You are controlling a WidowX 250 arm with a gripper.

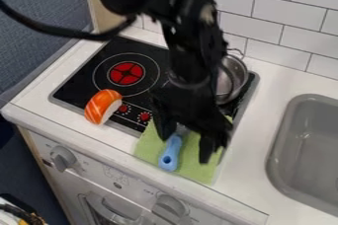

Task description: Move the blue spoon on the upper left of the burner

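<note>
Over the green cloth (pixel 196 170), your gripper (pixel 187 148) hangs with its fingers spread apart. Your blue spoon (pixel 171 151) lies on the cloth.

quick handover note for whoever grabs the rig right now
Claw: open, low over the green cloth, one finger on each side of the blue spoon.
Spoon: lying on the cloth, handle toward the counter's front edge.
Burner: red one on the stove's left; sushi at the stove's front edge, pot back right.
Done: claw at the spoon; no grip yet.
Left: grip, lift, set down at the burner's upper left.
</note>
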